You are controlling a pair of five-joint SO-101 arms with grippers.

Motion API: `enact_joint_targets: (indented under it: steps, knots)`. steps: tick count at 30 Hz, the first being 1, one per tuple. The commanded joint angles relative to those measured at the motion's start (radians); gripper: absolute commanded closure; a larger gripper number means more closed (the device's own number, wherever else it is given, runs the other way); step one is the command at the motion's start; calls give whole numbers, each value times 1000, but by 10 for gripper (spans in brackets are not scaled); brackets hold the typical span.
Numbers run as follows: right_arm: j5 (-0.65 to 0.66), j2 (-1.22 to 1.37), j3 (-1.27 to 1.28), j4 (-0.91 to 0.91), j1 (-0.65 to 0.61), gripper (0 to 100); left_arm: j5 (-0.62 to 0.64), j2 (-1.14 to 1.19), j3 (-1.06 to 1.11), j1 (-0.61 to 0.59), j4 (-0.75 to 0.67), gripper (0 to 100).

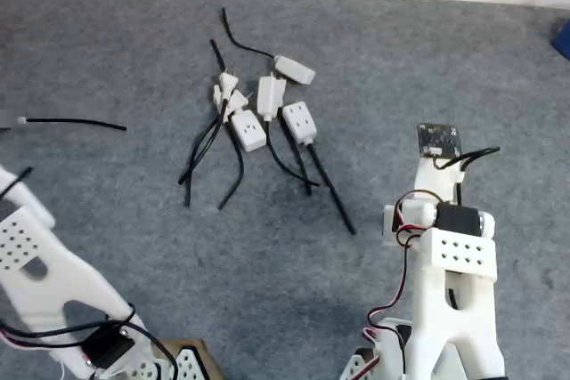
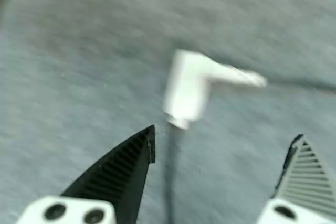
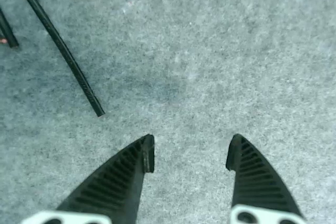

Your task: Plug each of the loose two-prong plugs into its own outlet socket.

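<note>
Two white outlet sockets (image 1: 249, 130) (image 1: 300, 120) lie mid-table in a cluster with several white two-prong plugs, such as one (image 1: 272, 91) and another (image 1: 294, 68), all on short black cables. A further white plug (image 2: 186, 90) lies on the carpet, a tapered white end sticking sideways and its cable running back between my fingers. My left gripper (image 2: 224, 136) is open just short of it. That plug's cable (image 1: 71, 121) shows at the far left of the table. My right gripper (image 3: 190, 150) is open over bare carpet, near a black cable end (image 3: 98, 112).
Grey carpet (image 1: 107, 211) covers the table. A long black cable (image 1: 331, 191) runs from the cluster toward the right arm. A blue object (image 1: 563, 37) sits at the far right edge, and a brown object (image 1: 191, 353) at the left arm's base.
</note>
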Motion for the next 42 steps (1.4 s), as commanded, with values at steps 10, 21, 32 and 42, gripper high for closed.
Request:
enact_joint_targets:
  steps: [10,21,32,42]
  knots:
    - [8,-19,13,-19,-31,775,130,-200,266,750,143,674]
    - [11,-28,38,-22,-59,775,127,-50,266,901,-51,674]
    - [12,-28,38,-18,-59,775,130,91,266,908,-81,677]
    - [9,-28,38,-18,-59,775,127,130,265,908,-77,700]
